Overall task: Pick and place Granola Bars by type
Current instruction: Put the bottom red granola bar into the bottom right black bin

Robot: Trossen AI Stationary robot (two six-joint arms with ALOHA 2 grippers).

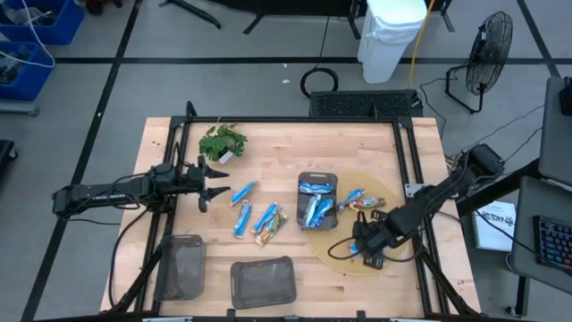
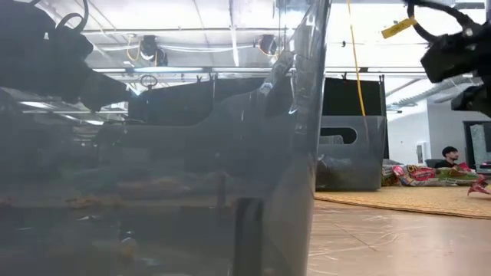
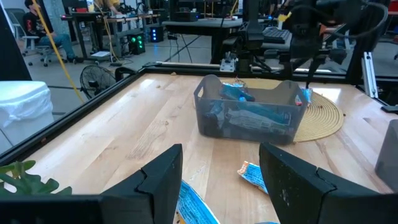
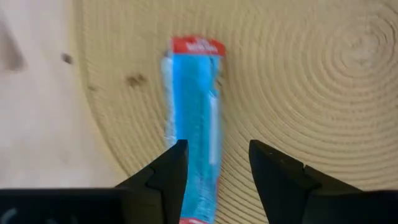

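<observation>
— One blue granola bar lies on the woven mat, lower right of the high view; my right gripper hangs parted over its end.
— Left gripper?
— Spread, empty, mid-left. I'd centre, descend, then squeeze.

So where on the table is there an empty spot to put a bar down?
Bare wood lies between the plant sprig and the filled tray, along the far edge. The woven mat has free room near its front edge. It is crowded mid-table, where loose blue bars lie, and on the mat's far part by the right pincer.
</observation>
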